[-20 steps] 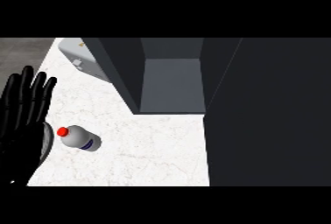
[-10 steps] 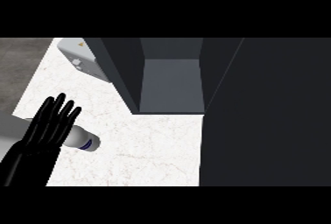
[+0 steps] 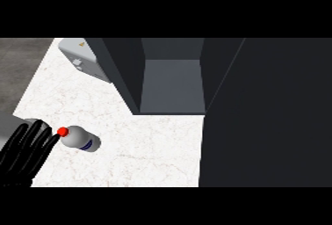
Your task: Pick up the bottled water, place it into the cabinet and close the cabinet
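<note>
- Darkness covers the whole right side of the head view: a broad black panel (image 3: pixel 266 114), possibly the cabinet's opened door, though that cannot be told for sure; nothing behind it can be made out.
- Only one hand is shown, the left hand (image 3: pixel 26 151), at the lower left corner; its forearm is cut off by the lower edge, and the right hand is seen nowhere.
- A white object (image 3: pixel 88 61) at the upper left of the desk is partly hidden behind the cabinet's side wall and cannot be identified.
- The bottled water (image 3: pixel 81 139) is stood upright on the pale marbled desk (image 3: pixel 149 149), in front of the cabinet and towards the left.
- Its long axis is upright and only looks slanted from above: the red cap (image 3: pixel 63 131) is seen up and to the left, towards the hand, and the base down and to the right.
- The left hand is held with its fingers straight and slightly spread, closed round nothing; the fingertips are seen just beside the cap, and whether they touch it cannot be told.
- The cabinet (image 3: pixel 172 85) is seen open, with dark walls and a grey floor; no contents are visible on the part of the floor that shows.
</note>
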Controlling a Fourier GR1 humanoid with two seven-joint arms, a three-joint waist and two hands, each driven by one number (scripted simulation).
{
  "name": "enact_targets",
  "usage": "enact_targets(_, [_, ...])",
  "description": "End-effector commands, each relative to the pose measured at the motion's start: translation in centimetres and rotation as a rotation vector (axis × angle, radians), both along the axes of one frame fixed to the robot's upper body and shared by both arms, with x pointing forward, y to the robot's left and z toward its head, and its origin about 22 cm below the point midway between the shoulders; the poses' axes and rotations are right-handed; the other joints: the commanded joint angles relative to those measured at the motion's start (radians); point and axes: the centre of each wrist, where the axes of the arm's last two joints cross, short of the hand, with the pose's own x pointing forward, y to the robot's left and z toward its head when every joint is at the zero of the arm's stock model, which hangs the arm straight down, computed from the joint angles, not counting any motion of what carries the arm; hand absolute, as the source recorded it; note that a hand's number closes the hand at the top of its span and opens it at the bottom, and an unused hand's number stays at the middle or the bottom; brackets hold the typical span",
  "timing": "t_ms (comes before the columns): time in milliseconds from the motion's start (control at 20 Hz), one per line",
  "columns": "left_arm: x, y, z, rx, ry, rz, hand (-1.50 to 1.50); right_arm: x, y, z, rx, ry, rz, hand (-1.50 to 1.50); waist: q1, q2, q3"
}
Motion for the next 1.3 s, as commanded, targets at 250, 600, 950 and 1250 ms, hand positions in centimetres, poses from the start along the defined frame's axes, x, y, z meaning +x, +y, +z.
enact_targets(250, [-3.3,0.8,0.4,0.028,0.015,0.008,-1.5,-0.3,-0.3,-2.3,-0.009,0.001,0.006,-1.5,0.004,0.0,0.0])
enact_targets(600, [-2.0,3.5,-1.8,0.026,-0.042,0.037,-1.5,-3.1,-0.5,-0.5,-0.014,-0.003,0.023,-1.5,-0.004,0.001,0.0])
enact_targets(950, [-2.8,6.4,-4.7,0.001,-0.028,0.099,-1.5,-2.5,0.1,-2.9,-0.021,-0.014,0.022,-1.5,-0.002,0.001,0.0])
enact_targets(1250, [2.0,8.8,-5.5,0.039,-0.025,0.124,-1.5,-2.1,-0.3,-2.5,-0.014,-0.01,0.014,-1.5,-0.007,0.003,-0.001])
